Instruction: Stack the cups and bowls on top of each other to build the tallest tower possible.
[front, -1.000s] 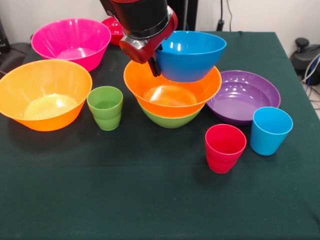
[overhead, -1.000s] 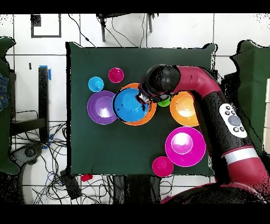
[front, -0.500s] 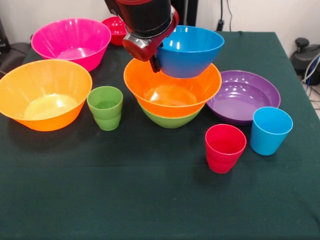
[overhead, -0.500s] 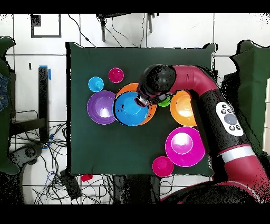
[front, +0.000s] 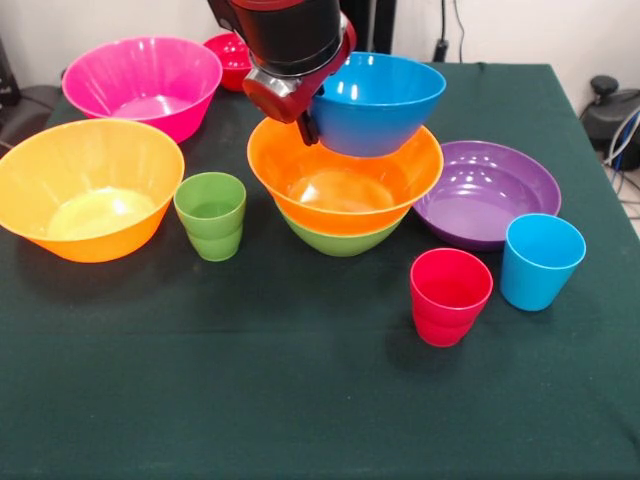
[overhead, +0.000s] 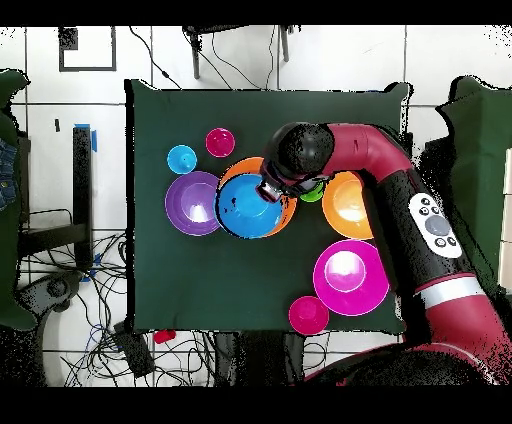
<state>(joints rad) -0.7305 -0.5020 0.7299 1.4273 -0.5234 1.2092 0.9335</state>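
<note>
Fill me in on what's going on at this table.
The robot's tool grips the rim of a blue bowl, holding it above the tower, an orange bowl nested in a green one. Standing loose around it are a second orange bowl, pink bowl, purple bowl, and three cups.

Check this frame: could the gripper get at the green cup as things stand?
Probably not right away: the gripper is shut on the blue bowl above the tower. The green cup itself stands uncovered beside it.
</note>
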